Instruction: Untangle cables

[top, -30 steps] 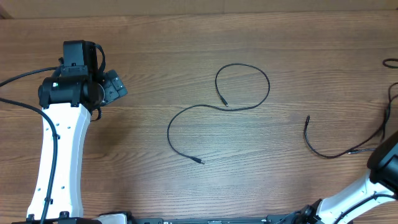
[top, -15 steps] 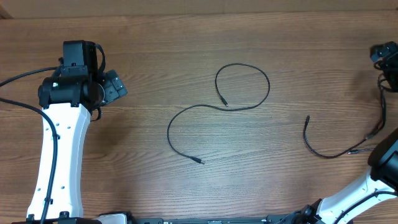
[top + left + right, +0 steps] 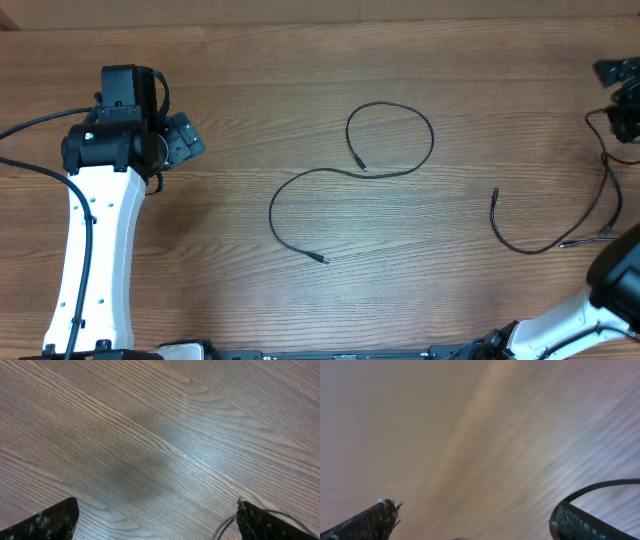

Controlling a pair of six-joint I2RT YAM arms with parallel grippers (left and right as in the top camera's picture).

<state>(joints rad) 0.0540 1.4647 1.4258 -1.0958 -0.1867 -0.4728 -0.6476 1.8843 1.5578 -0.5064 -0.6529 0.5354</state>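
Two thin black cables lie apart on the wooden table. The middle cable point(image 3: 391, 140) makes a round loop, then an S-curve that ends in a plug point(image 3: 322, 259). The right cable point(image 3: 520, 243) runs from a plug point(image 3: 494, 191) in a low curve toward the right edge. My left gripper point(image 3: 185, 140) hovers far left, open over bare wood point(image 3: 157, 510), with a thin black wire point(image 3: 226, 527) by its right finger. My right gripper point(image 3: 620, 72) sits at the top right edge, open and empty point(image 3: 472, 512); that view is blurred.
The white left arm point(image 3: 95, 250) stretches up the left side with thick black cabling point(image 3: 30, 125). The right arm's base point(image 3: 610, 290) fills the lower right corner. A black line point(image 3: 606, 170) climbs from the right cable toward the right gripper; whose it is I cannot tell.
The right gripper has come into view at the top right edge and drifted slightly up. The black line below it has swung left. The left arm and middle cable stay put.
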